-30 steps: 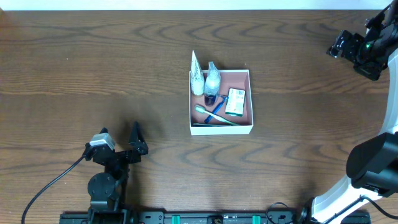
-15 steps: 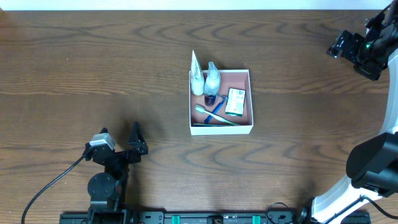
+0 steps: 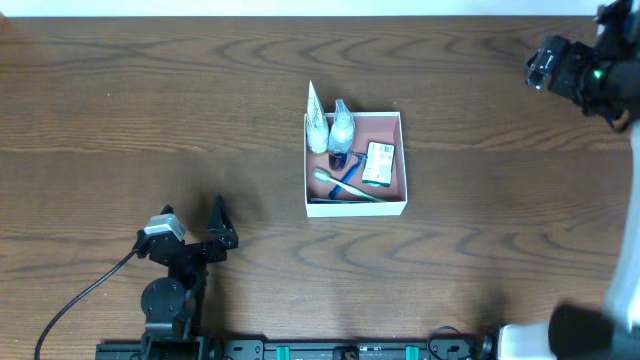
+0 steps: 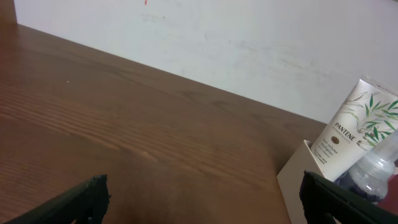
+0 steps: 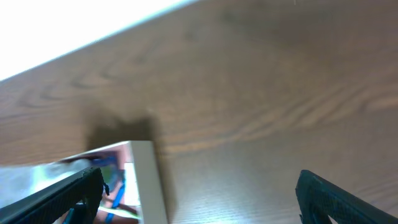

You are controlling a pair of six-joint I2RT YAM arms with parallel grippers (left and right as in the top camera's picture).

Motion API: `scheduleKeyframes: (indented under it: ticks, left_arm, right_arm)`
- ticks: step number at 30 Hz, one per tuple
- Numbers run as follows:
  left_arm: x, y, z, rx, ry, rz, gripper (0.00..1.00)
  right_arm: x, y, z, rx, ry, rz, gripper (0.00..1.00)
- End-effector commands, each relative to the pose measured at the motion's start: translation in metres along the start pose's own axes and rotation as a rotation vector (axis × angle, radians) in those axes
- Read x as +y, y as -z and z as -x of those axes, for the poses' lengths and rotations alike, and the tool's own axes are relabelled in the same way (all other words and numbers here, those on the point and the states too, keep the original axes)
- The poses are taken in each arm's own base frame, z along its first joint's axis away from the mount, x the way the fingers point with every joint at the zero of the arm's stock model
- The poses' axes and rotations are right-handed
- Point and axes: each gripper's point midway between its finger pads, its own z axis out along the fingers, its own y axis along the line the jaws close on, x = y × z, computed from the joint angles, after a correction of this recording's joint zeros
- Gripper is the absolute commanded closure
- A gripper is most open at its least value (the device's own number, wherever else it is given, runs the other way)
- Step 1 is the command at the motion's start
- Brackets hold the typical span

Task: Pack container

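At centre of surface (image 3: 150, 100): container (image 3: 356, 208), white walls, pink inside. Holds tube (image 3: 316, 125) and bottle (image 3: 342, 127) side by side at far-left corner, green soap box (image 3: 379, 164) to right, toothbrush (image 3: 350, 188) along near wall. Near-left, well apart: left gripper (image 3: 192, 212), fingers (image 4: 87, 196) spread, nothing between. Far-right, well apart: right gripper (image 5: 199, 199), fingers spread, empty; blurred from overhead.
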Motion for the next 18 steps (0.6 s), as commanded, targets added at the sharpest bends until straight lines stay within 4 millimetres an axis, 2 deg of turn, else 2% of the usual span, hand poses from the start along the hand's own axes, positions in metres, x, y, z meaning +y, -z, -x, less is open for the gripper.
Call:
scheduleKeyframes:
  ticks: [1,6,9,12,14,18]
  left_arm:
    - [0.009,-0.001,-0.016,0.048,-0.019,0.031,0.02]
    - [0.009,-0.001,-0.016,0.048,-0.019,0.032,0.02]
    - [0.009,-0.001,-0.016,0.048,-0.019,0.031,0.02]
    - [0.009,-0.001,-0.016,0.048,-0.019,0.032,0.02]
    - [0.009,-0.001,-0.016,0.048,-0.019,0.032,0.02]
    - [0.009,-0.001,-0.016,0.048,-0.019,0.031,0.02]
  right_arm:
    - [0.014,0.067,0.004,-0.165,0.073,-0.011,0.01]
    - [0.039,0.144,-0.012,-0.328,0.132,0.066,0.01]
    - [0.042,0.189,-0.028,-0.429,0.173,0.082,0.01]
    - [0.040,0.232,-0.053,-0.509,0.181,0.100,0.01]
    - [0.037,0.252,-0.071,-0.540,0.185,0.107,0.01]
    - [0.026,0.274,-0.107,-0.554,0.185,0.093,0.01]
